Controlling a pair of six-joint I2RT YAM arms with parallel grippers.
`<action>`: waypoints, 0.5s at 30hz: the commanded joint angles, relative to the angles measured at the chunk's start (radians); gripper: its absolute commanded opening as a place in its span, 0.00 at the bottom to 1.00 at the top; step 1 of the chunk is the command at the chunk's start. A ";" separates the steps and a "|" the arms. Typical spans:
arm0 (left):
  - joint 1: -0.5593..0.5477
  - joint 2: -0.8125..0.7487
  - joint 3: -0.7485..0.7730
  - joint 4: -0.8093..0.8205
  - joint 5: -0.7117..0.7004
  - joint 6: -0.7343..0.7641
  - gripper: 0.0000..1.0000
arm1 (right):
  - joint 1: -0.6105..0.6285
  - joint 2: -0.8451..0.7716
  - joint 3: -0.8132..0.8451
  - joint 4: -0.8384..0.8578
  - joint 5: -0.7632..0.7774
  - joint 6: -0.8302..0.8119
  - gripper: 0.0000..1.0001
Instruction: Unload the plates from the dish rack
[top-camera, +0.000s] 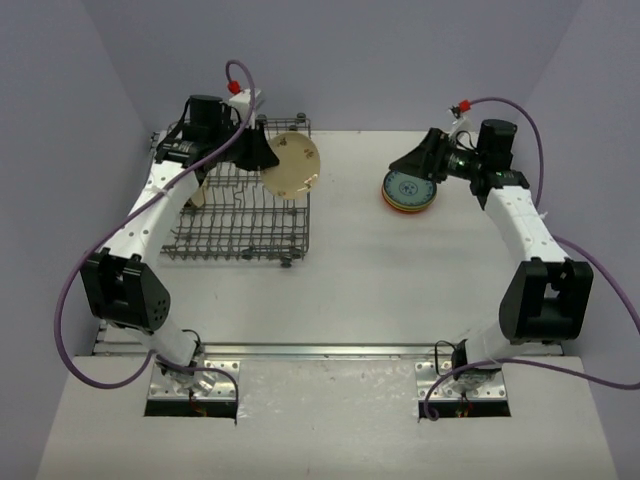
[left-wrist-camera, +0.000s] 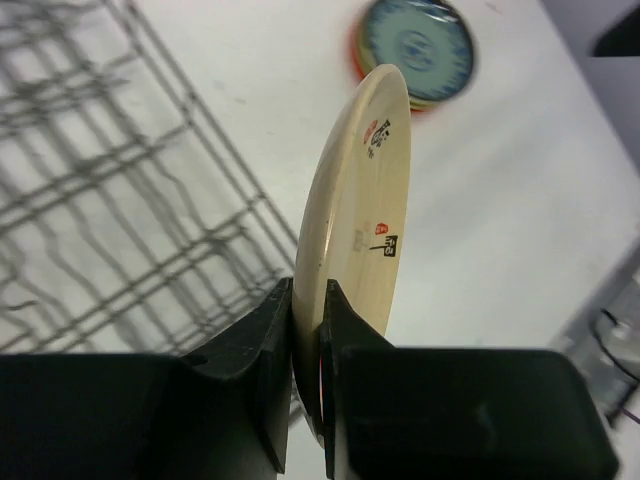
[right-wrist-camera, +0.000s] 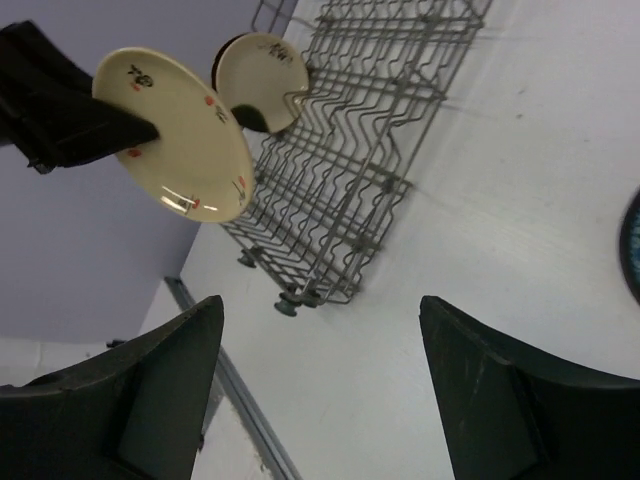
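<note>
White matte tabletop (top-camera: 400, 280), wire dish rack (top-camera: 240, 225), round beige plate (top-camera: 292, 168) pinched edgewise.

dish rack (top-camera: 240, 215): on table (top-camera: 400, 270), left part | held plate (top-camera: 291, 166): above the rack's far right corner, tilted face up, in left gripper (left-wrist-camera: 307, 290) | second plate (right-wrist-camera: 262, 68): standing in the rack, left side | plate stack (top-camera: 408, 191): on table, well right of the rack | right gripper (right-wrist-camera: 320, 300): in the air above the stack's far edge
</note>
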 joint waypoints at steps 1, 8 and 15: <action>-0.013 -0.015 -0.026 0.063 0.420 -0.117 0.00 | 0.152 -0.034 0.026 0.082 -0.039 -0.051 0.72; -0.016 -0.017 -0.046 0.044 0.530 -0.113 0.00 | 0.284 0.028 0.126 -0.011 0.028 -0.141 0.62; -0.027 0.001 -0.050 0.017 0.532 -0.078 0.00 | 0.384 0.095 0.215 -0.092 0.104 -0.228 0.53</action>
